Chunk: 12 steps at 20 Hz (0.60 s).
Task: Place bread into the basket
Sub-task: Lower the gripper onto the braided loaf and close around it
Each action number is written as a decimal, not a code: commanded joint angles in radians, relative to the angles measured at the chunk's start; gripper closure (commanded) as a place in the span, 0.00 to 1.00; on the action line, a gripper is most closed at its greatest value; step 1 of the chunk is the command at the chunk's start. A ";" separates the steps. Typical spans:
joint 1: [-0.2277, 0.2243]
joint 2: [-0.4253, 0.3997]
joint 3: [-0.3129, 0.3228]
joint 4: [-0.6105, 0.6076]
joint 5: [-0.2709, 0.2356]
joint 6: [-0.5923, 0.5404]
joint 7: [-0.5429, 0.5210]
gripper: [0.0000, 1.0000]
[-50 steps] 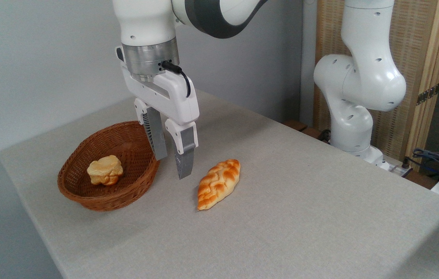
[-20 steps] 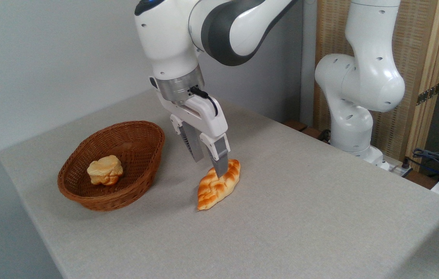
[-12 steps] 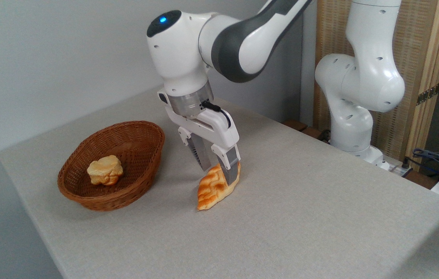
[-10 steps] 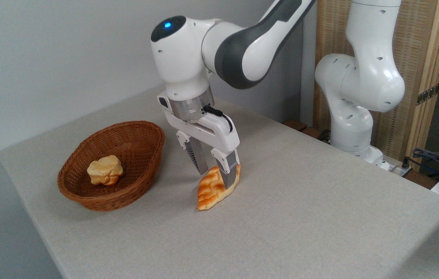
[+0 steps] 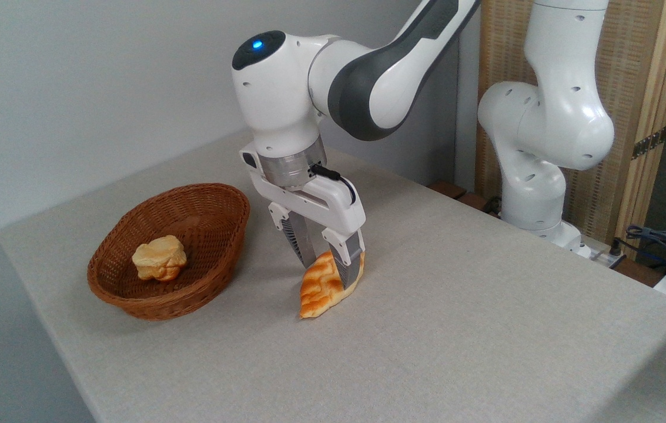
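The bread (image 5: 317, 294), a glossy orange-brown braided loaf, lies on the grey table right of the basket. My gripper (image 5: 331, 274) has come down over the loaf's far half. It is open, with one grey finger on each side of the crust, and the near finger (image 5: 349, 265) hides part of the loaf. The loaf's near pointed end rests on the table. The basket (image 5: 150, 305), reddish-brown oval wicker, stands at the left, about a hand's width from the loaf.
A small pale-yellow lumpy bun (image 5: 159, 257) sits inside the basket. The arm's white base (image 5: 535, 194) stands at the table's far right edge, with cables (image 5: 662, 241) beyond it. The table's left edge runs to the left of the basket.
The gripper moved from beside the basket rightwards and down until its fingers straddle the loaf. In the last half second it sank slightly; loaf and basket stayed put.
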 commanded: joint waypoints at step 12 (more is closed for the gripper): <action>-0.011 -0.001 0.011 0.002 -0.015 -0.008 0.019 0.62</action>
